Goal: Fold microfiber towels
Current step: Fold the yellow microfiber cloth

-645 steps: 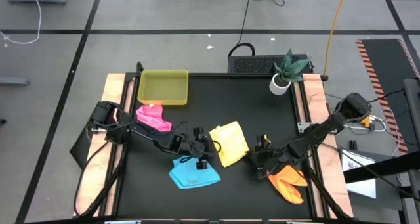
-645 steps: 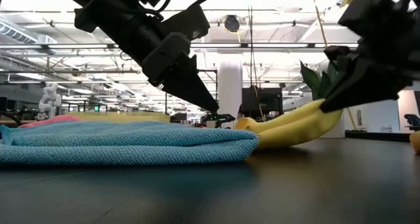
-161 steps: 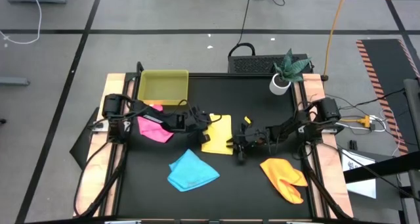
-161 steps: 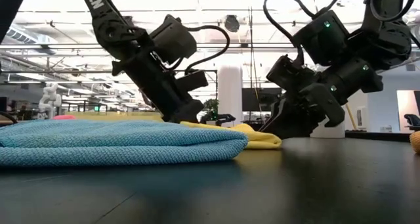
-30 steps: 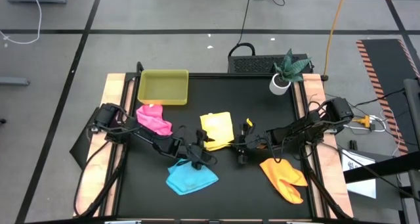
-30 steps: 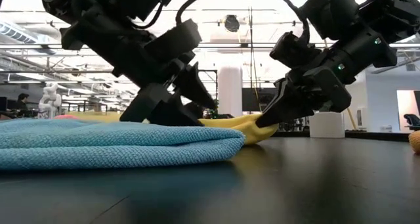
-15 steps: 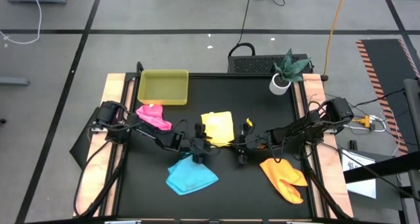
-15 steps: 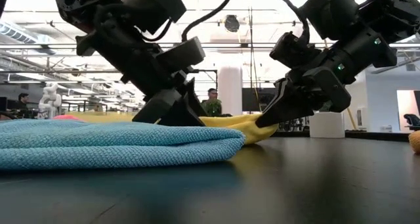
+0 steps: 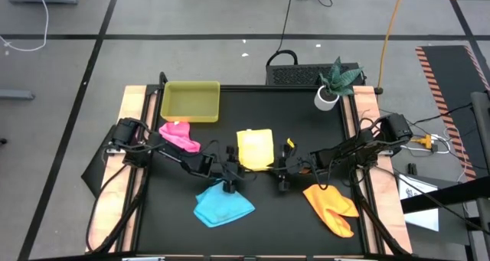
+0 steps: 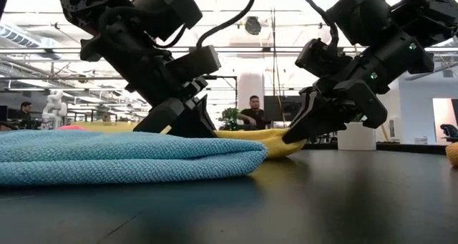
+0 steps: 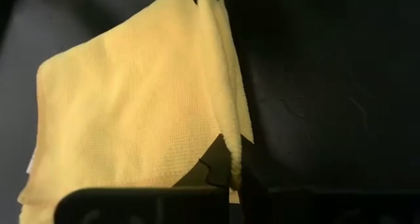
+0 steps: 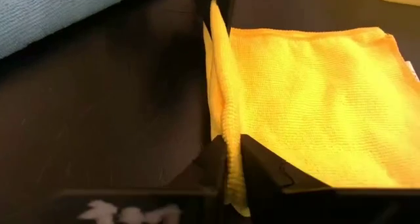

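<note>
The yellow towel (image 9: pixel 254 148) lies flat at the table's middle, its near edge raised between both grippers. My left gripper (image 9: pixel 233 170) is shut on its near left corner, my right gripper (image 9: pixel 280 169) on its near right corner. The blue towel (image 9: pixel 222 204) lies folded near the front. The pink towel (image 9: pixel 180 138) is bunched at the left. The orange towel (image 9: pixel 331 204) lies at the front right. In the low view the blue towel (image 10: pixel 129 158) hides my left gripper's fingertips. My left gripper pinches the yellow towel's near left corner (image 11: pixel 231 159) between its two fingers, slanting down from the near left. The pinched edge stands up as a ridge; the rest lies on the table. My right gripper pinches the near right corner (image 12: pixel 226 144) between its two fingers, slanting down from the near right. The edge rises from there toward the other gripper; the towel's body (image 12: pixel 315 99) lies flat on the table.
A yellow-green tray (image 9: pixel 190 102) stands at the far left. A small potted plant (image 9: pixel 332 83) stands at the far right corner. A person (image 10: pixel 252 109) shows in the room beyond the table. Bare black tabletop (image 9: pixel 306 123) lies between the yellow towel and the plant.
My left gripper has moved a little toward the yellow towel, rolled, and shut on the towel's near left corner. The towel's near edge has straightened, so the towel now looks squarer. My right gripper has kept still on its corner.
</note>
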`<state>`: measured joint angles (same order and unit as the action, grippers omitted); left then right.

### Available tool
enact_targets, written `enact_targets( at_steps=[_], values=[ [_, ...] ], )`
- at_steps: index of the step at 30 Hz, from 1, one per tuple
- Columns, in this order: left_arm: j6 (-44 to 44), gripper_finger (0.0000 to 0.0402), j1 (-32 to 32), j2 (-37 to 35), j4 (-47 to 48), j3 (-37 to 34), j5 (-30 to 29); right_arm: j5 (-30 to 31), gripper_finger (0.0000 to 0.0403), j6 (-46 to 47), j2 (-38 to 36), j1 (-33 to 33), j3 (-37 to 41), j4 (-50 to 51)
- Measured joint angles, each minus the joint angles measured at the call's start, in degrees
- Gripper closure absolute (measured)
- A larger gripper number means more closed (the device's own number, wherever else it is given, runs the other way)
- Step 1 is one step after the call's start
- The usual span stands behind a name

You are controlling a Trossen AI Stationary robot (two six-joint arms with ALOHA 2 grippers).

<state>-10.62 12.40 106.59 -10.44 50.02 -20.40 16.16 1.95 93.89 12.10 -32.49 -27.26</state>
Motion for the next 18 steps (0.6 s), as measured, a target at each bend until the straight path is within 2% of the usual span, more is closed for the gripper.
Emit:
enact_targets(
  at_steps=[10, 14, 18],
  values=[
    [2.89, 0.0389, 0.0, 0.02, -0.12, 0.0, 0.0, 0.26, 0.0245, -3.01, -4.4, 0.52, 0.0, 4.38],
    [3.69, 0.0396, 0.0, 0.04, -0.26, 0.0, 0.0, 0.23, 0.0207, -9.39, -4.6, 2.24, 0.0, 0.79],
    [4.04, 0.0384, -0.14, 0.08, -0.77, 0.0, 0.02, 0.26, 0.0184, -13.9, -2.73, 3.24, -0.02, -3.22]
  ],
)
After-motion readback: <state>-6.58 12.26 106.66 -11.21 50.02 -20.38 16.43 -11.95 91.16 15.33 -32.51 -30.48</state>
